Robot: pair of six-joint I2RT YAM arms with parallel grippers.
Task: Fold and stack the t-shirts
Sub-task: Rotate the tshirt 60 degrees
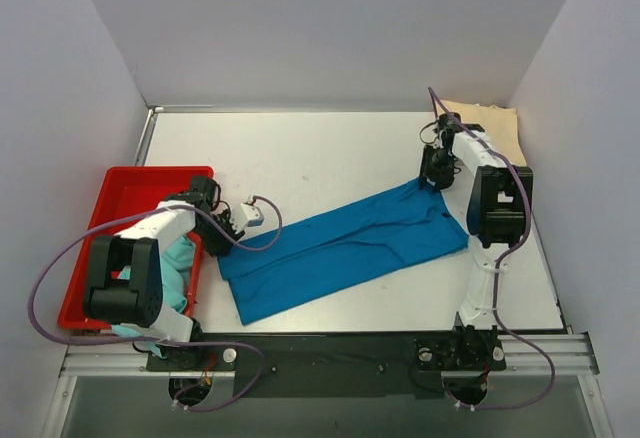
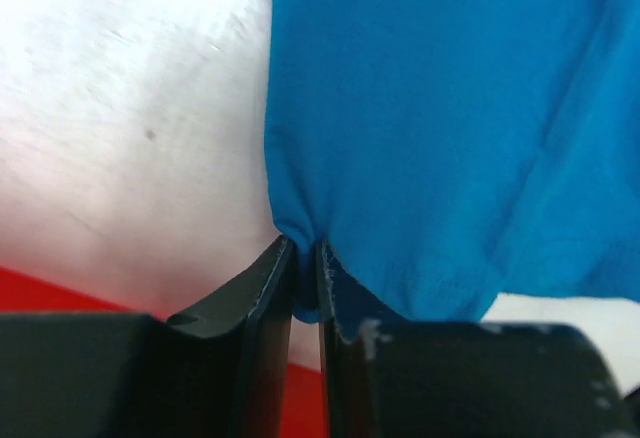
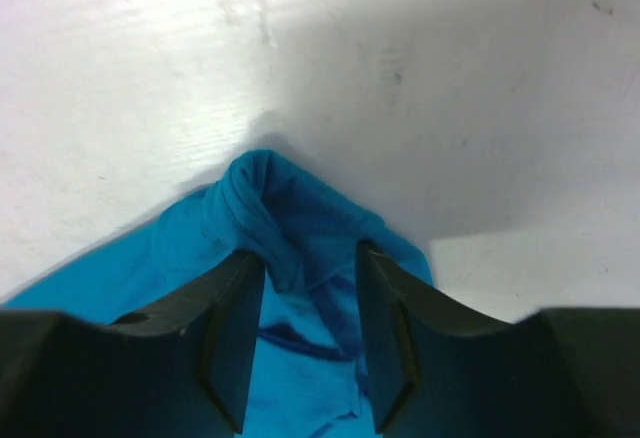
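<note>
The deep blue t-shirt lies stretched in a long diagonal band across the table. My left gripper is shut on its back-left corner; in the left wrist view the fingertips pinch a fold of the blue cloth. My right gripper is at the shirt's far right end, open, its jaws straddling a bunched ridge of the blue cloth just above the table. The light teal shirt lies crumpled in the red tray. The cream-beige shirt lies at the back right corner.
The red plastic tray stands at the left edge of the table, right behind my left arm; its red also shows in the left wrist view. White walls close in the table on three sides.
</note>
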